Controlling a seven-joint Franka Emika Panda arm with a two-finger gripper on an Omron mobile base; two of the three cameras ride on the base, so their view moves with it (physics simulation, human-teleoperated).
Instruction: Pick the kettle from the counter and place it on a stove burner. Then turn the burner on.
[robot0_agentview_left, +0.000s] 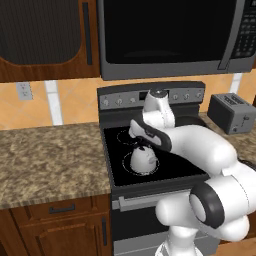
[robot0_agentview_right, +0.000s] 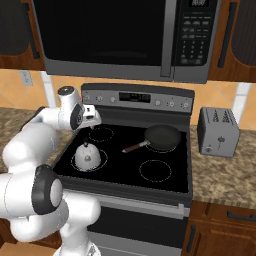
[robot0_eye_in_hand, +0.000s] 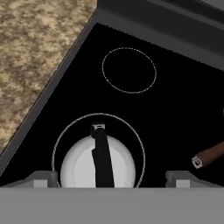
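Kettle sits upright inside the large front-left burner ring on the black glass cooktop, so the placing looks done and the knob is what remains. My gripper hangs above it with fingers spread wide, pinching nothing, one on each side of the black handle.

Risk as I judge it: dragging sideways toward the control panel while low could catch that arched handle and tip or slide the kettle off its ring. Picking the wrong knob would heat another ring, perhaps under the frying pan at far right.

Granite counter lies left, a toaster right, a microwave overhead.
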